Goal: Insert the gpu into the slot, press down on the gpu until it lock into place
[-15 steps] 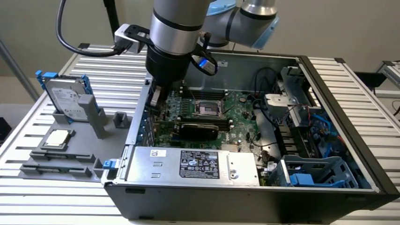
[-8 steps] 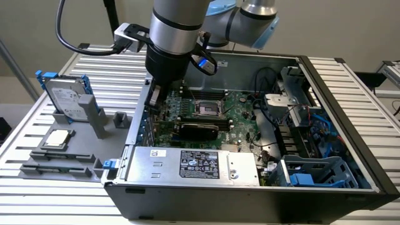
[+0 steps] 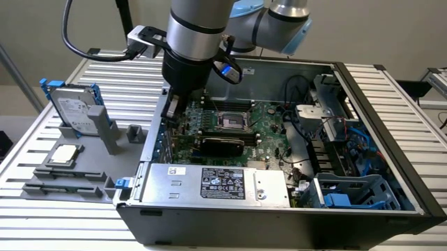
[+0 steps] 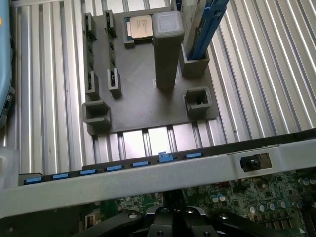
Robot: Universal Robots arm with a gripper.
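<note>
Sitting low across the board (image 3: 231, 128) inside the case (image 3: 363, 151), the gpu (image 3: 220, 143) lies along where the slot should be, so it looks inserted; whether it has locked I cannot tell. The slot itself is hidden beneath it. The gripper (image 3: 173, 107) hangs at the case's wall on the exterior view's left, away from the gpu. Its jaws are shut on nothing.

The arm (image 3: 188, 47) fills the room above the motherboard (image 3: 262, 125) at its end toward the exterior view's left. The case wall (image 3: 157, 133) hems it there. The gpu (image 3: 222, 143) lies beside, the power supply (image 3: 216, 184) beyond.
</note>
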